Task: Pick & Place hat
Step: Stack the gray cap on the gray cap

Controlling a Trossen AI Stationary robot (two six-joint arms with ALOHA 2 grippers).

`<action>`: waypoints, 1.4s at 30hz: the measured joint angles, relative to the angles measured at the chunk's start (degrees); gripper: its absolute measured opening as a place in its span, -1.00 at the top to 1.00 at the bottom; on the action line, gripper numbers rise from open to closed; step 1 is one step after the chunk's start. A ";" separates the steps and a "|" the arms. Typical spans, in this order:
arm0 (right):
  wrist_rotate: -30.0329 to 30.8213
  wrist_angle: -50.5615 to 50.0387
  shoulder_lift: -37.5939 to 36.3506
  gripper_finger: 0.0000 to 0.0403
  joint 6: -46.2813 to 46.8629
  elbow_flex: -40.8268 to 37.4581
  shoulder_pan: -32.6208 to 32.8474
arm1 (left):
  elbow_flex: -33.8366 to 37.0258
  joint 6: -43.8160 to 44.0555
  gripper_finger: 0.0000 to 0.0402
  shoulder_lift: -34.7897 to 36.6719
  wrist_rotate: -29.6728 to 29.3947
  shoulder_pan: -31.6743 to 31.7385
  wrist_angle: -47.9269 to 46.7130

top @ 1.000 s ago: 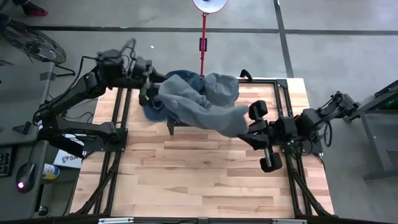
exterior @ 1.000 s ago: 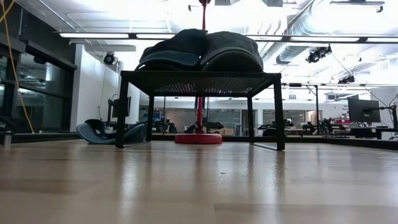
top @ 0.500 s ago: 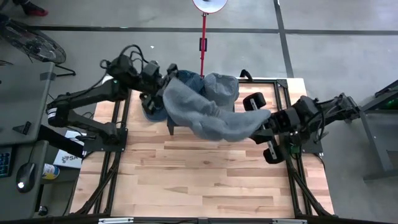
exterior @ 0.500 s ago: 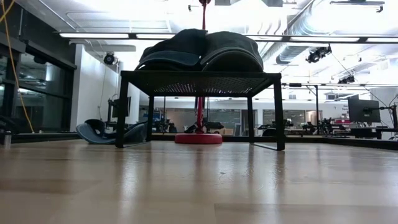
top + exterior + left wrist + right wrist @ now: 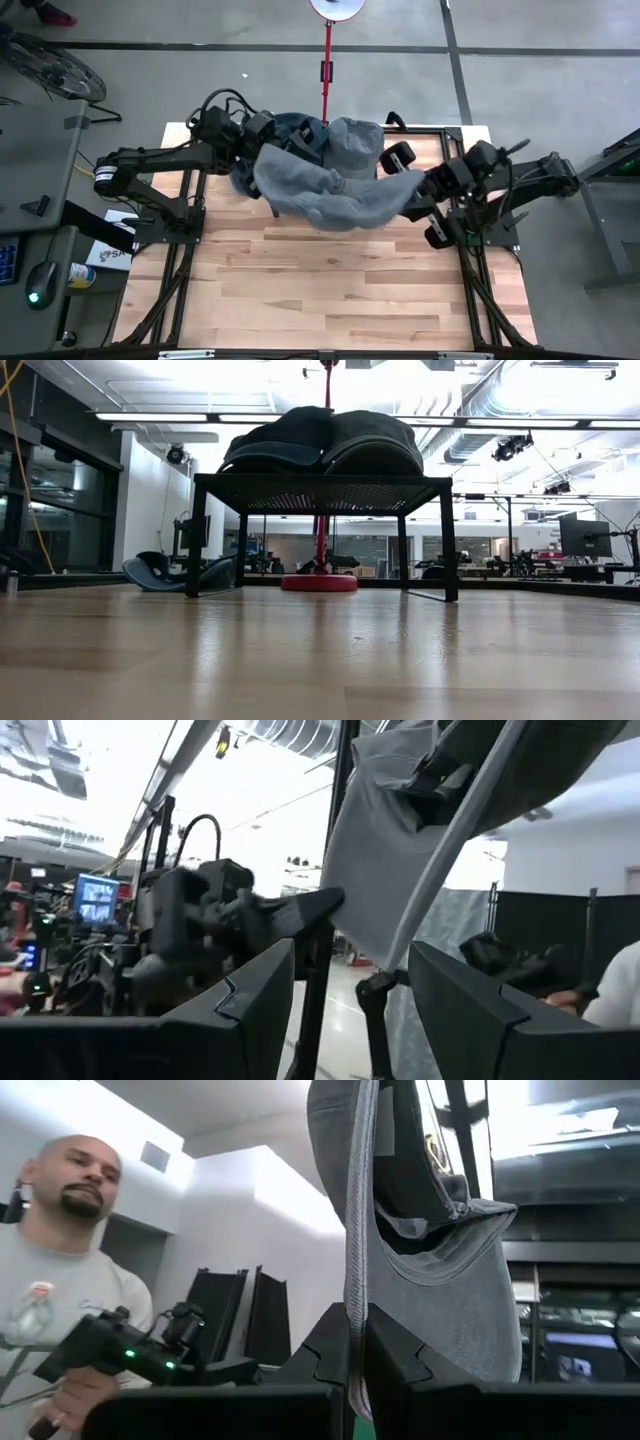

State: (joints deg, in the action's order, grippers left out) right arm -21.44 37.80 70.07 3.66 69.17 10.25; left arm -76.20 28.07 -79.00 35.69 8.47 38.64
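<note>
Just hat (image 5: 345,195) over black stand.
</note>
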 joint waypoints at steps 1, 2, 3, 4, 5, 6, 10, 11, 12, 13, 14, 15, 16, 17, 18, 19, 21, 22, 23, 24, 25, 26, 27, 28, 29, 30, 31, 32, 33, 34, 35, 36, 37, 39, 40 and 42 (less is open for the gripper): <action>0.01 -0.13 0.05 0.98 0.44 0.00 -0.43 | 0.00 0.28 0.03 -0.02 0.26 0.00 0.20; 0.04 -0.45 0.11 0.98 0.90 0.00 -0.88 | 0.00 0.48 0.03 -0.02 0.75 0.00 0.27; 0.07 -0.70 0.30 0.97 1.39 0.00 -1.39 | 0.00 0.56 0.03 -0.02 1.19 0.00 0.28; 0.07 -0.68 0.44 0.97 1.96 0.00 -2.00 | 0.00 0.64 0.03 -0.02 1.24 0.00 0.32; 0.08 -0.72 0.48 0.96 2.54 0.00 -2.55 | 0.00 0.64 0.03 -0.02 1.26 0.00 0.39; 0.17 -0.82 0.67 0.96 3.04 0.00 -2.98 | 0.00 0.65 0.03 -0.02 1.34 0.00 0.60; 0.54 -1.17 1.30 0.98 4.06 0.00 -4.40 | 0.00 0.96 0.03 -0.02 2.85 0.00 0.74; 0.96 -1.53 1.30 0.98 4.06 0.00 -4.71 | 0.00 1.05 0.03 -0.02 3.05 0.00 0.76; 1.61 -1.86 1.30 0.98 4.04 0.00 -4.87 | 0.00 1.11 0.03 -0.02 3.18 0.00 0.76; 1.97 -1.92 1.29 0.98 4.02 0.00 -5.06 | 0.00 1.19 0.03 -0.02 3.25 0.00 0.76; 2.04 -1.89 1.28 0.97 4.04 0.00 -5.22 | 0.00 1.51 0.04 -0.02 3.25 0.00 0.78; 2.03 -1.90 1.28 0.97 4.06 0.00 -5.40 | 0.00 2.01 0.06 -0.02 3.25 0.00 0.75; 2.02 -1.92 1.28 0.97 4.06 0.00 -5.47 | 0.00 2.20 0.09 -0.02 3.21 0.00 0.69; 2.02 -1.95 1.28 0.97 4.04 0.00 -5.48 | 0.00 2.21 0.14 -0.02 3.23 0.00 0.60; 2.04 -1.95 1.28 0.97 4.02 0.00 -5.48 | 0.00 2.22 0.20 -0.02 3.23 0.02 0.58; 2.02 -1.97 1.28 0.98 3.98 0.00 -5.48 | 0.00 2.24 0.28 -0.02 3.23 0.04 0.50; 2.05 -1.99 1.28 0.98 3.98 0.00 -5.48 | 0.00 2.24 0.47 -0.02 3.24 0.13 0.40; 2.34 -1.98 1.28 0.98 3.95 0.00 -5.47 | 0.00 2.24 0.58 -0.02 3.33 0.13 0.34; 2.85 -1.97 1.27 0.97 3.98 0.02 -5.43 | 0.00 2.25 0.69 -0.02 3.56 0.13 0.41; 3.56 -2.00 1.19 0.96 3.98 0.02 -5.43 | 0.00 2.19 0.81 0.00 3.90 0.13 0.64; 4.43 -2.21 1.14 0.95 4.05 0.04 -5.44 | -0.02 2.13 0.89 0.05 4.03 0.09 0.87; 5.03 -2.59 1.08 0.94 4.21 0.05 -5.46 | -0.07 2.13 0.93 0.11 3.90 0.09 0.93; 5.53 -2.94 1.08 0.93 4.60 0.07 -5.46 | -0.07 2.15 0.92 0.18 3.82 0.09 1.02; 6.03 -3.33 1.08 0.92 5.00 0.07 -5.44 | -0.07 2.13 0.90 0.18 3.86 0.09 1.00; 6.38 -3.87 1.08 0.91 5.17 0.07 -5.42 | -0.07 2.13 0.89 0.18 3.92 0.12 0.95; 6.55 -4.22 1.06 0.90 5.32 0.09 -5.41 | -0.07 2.14 0.90 0.18 4.10 0.13 0.89; 6.56 -4.35 1.06 0.89 5.35 0.09 -5.41 | -0.07 2.13 0.92 0.18 4.34 0.12 0.92; 6.59 -4.40 1.06 0.88 5.35 0.09 -5.41 | -0.07 2.13 0.94 0.18 4.57 0.09 0.91; 6.77 -4.48 1.01 0.86 5.35 0.09 -5.43 | -0.07 2.13 0.96 0.20 4.67 0.09 0.88; 7.03 -4.84 0.74 0.84 5.35 0.09 -5.43 | -0.07 2.13 0.96 0.20 4.69 0.09 0.82; 7.30 -5.54 0.43 0.81 5.36 0.09 -5.43 | -0.07 2.17 0.95 0.19 4.64 0.09 0.72; 7.83 -6.69 -0.07 0.79 5.41 0.08 -5.42 | -0.07 2.21 0.95 0.14 4.52 0.11 0.57; 8.86 -8.25 -0.64 0.76 5.50 0.07 -5.32 | -0.07 2.21 0.95 0.11 4.36 0.13 0.33; 11.48 -12.54 -2.10 0.69 5.11 0.07 -4.83 | -0.07 2.21 0.96 0.09 4.44 0.15 -0.18; 13.47 -14.80 -2.91 0.65 4.77 0.07 -4.49 | -0.07 2.21 0.96 0.14 4.40 0.23 -0.61; 17.59 -19.62 -4.59 0.57 3.74 0.05 -3.71 | -0.03 2.08 0.96 0.66 4.31 1.00 -2.87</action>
State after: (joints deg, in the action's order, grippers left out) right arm -3.85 18.18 65.48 7.40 69.22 6.54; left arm -76.23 30.15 -78.34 40.00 9.47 35.77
